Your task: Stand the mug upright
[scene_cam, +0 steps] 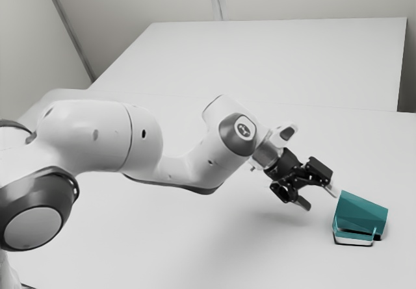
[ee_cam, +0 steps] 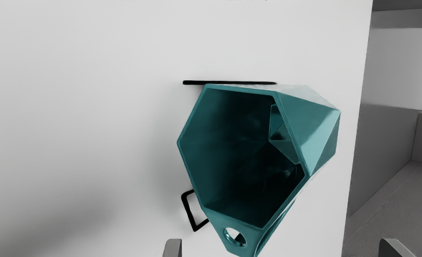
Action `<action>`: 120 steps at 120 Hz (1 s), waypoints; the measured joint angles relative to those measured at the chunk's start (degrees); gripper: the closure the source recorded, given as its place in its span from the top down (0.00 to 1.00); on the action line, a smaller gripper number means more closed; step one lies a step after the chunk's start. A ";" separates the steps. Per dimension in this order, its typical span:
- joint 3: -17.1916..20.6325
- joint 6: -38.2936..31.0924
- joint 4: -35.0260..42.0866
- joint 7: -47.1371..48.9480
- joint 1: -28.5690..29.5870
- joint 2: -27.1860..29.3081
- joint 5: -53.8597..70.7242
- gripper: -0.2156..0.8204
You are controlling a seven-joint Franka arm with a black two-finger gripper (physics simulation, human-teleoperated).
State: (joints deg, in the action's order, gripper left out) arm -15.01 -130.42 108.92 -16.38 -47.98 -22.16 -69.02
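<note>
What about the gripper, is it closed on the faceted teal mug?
No, in the wrist view the gripper is open, its two fingertips wide apart with visible gaps between them and the faceted teal mug.

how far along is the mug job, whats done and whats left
Done: the gripper is near the mug, fingers apart, but no righting shows: the mug lies on its side, mouth facing the gripper.
In hand: nothing; the fingers hold only air.
Left: likely grasping it, turning it upright, setting it on its base and letting go.

Mug [scene_cam: 359,213] blocks ahead — room above.
</note>
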 joint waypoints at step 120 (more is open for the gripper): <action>2.58 0.70 -14.46 -8.00 -0.70 -10.75 -1.40 0.30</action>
State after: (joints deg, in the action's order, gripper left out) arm -12.43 -129.73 94.46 -24.38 -48.68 -32.91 -70.42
